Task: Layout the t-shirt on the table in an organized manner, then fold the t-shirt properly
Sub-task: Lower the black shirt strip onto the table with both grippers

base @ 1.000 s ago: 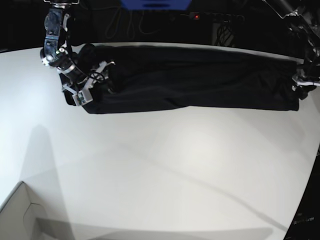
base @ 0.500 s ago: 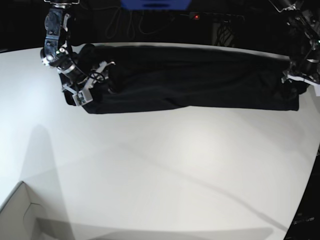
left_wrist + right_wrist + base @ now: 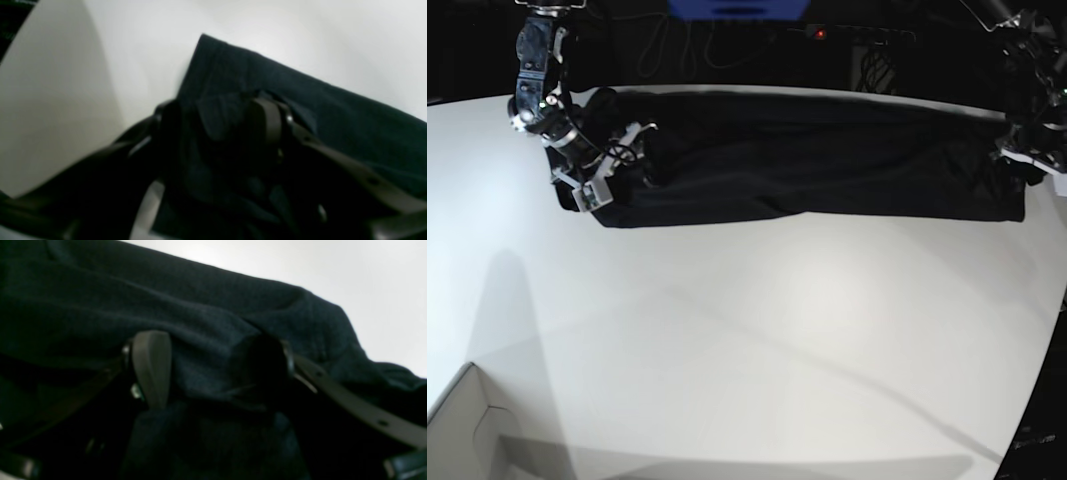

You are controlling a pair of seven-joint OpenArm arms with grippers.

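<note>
T-shirt (image 3: 817,155) lies as a long dark band along the table's (image 3: 757,340) far edge, long axis left-right. Right gripper (image 3: 213,373) spread wide, fabric bunched between its fingers; left gripper (image 3: 217,133) partly spread around cloth, probably gripping.

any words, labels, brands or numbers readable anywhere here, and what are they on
No readable text in any view.
The t-shirt is plain black, with no print or tag showing.
The table is bare white, with no marking.
The left gripper and the right gripper show no lettering in their close views.
The blue thing at the top edge of the base view shows no legible writing.
</note>
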